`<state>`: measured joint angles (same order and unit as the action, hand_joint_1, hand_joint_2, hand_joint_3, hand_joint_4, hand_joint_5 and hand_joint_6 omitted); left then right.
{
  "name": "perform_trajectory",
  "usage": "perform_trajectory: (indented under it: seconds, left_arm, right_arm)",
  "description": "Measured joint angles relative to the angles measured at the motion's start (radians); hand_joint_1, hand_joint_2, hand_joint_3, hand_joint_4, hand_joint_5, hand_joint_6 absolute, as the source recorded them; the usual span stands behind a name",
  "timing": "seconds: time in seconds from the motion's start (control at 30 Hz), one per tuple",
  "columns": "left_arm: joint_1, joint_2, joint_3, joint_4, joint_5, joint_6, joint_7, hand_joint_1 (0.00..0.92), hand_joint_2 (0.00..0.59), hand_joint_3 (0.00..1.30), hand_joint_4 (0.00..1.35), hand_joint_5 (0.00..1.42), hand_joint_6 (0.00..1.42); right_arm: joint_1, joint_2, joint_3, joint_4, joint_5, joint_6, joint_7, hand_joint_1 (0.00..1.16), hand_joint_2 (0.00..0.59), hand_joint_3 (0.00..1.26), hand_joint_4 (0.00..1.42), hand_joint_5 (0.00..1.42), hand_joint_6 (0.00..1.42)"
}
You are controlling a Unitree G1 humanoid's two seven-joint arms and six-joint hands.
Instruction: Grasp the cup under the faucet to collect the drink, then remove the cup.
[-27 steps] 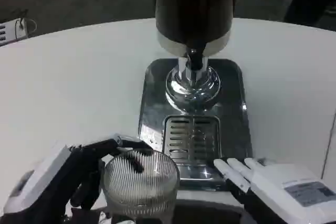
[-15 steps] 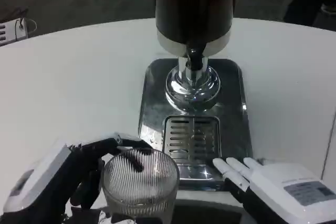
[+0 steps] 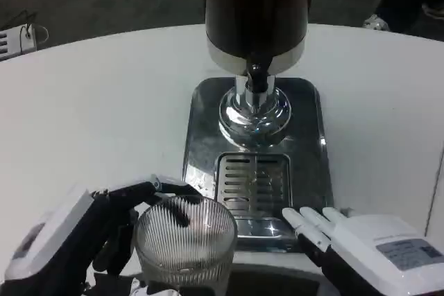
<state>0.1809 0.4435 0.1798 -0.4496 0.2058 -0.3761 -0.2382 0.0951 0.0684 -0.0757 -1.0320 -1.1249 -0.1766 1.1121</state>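
A ribbed clear glass cup (image 3: 184, 240) is held above the table's front edge, left of the drip grate (image 3: 254, 184). My left hand (image 3: 76, 237) wraps its black fingers around the cup's left and far side, holding it. The dark dispenser (image 3: 257, 12) stands on a shiny steel base (image 3: 305, 143), and its faucet (image 3: 258, 77) points down over the chrome column, well beyond the cup. At the lower right, my right hand (image 3: 361, 244) lies flat with its white fingers straight, tips near the grate's front right corner, holding nothing.
The round white table (image 3: 104, 95) spreads wide to the left and right of the steel base. A white power strip (image 3: 17, 39) lies on the dark floor at the far left. A shoe (image 3: 374, 22) shows beyond the table's far right rim.
Both hands and the cup stay almost where they were; my right hand has shifted very slightly. A shoe has come into sight beyond the table's far edge.
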Motion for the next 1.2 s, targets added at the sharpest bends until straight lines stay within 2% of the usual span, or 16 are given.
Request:
perform_trajectory:
  seconds: [0.33, 0.53, 0.83, 1.1, 1.2]
  left_arm:
    - [-0.038, -0.002, -0.007, 0.038, 0.024, 0.000, 0.000, 0.589, 0.000, 0.99, 1.15, 1.34, 1.42]
    - [-0.089, -0.017, -0.023, 0.088, 0.046, 0.000, 0.007, 0.589, 0.000, 0.99, 1.15, 1.34, 1.42]
    - [-0.276, -0.031, -0.073, 0.240, 0.125, 0.003, 0.051, 0.589, 0.000, 0.99, 1.15, 1.34, 1.42]
    - [-0.471, -0.010, -0.113, 0.476, 0.198, -0.009, 0.092, 0.587, 0.000, 0.99, 1.15, 1.34, 1.42]
    - [-0.515, -0.009, -0.126, 0.550, 0.217, -0.012, 0.121, 0.584, 0.000, 0.99, 1.15, 1.34, 1.42]
  right_arm:
    - [0.000, 0.000, -0.008, 0.000, 0.002, 0.000, 0.000, 0.55, 0.421, 0.00, 0.00, 0.00, 0.00]
    - [0.000, 0.000, -0.024, 0.000, 0.003, -0.001, -0.001, 0.55, 0.421, 0.00, 0.00, 0.00, 0.00]
    - [0.008, 0.001, -0.045, -0.001, 0.016, -0.029, -0.013, 0.55, 0.421, 0.00, 0.00, 0.00, 0.00]
    - [0.011, 0.000, -0.114, -0.001, 0.067, -0.049, -0.019, 0.55, 0.421, 0.00, 0.00, 0.00, 0.00]
    - [0.007, 0.000, -0.127, -0.001, 0.085, -0.054, -0.019, 0.55, 0.421, 0.00, 0.00, 0.00, 0.00]
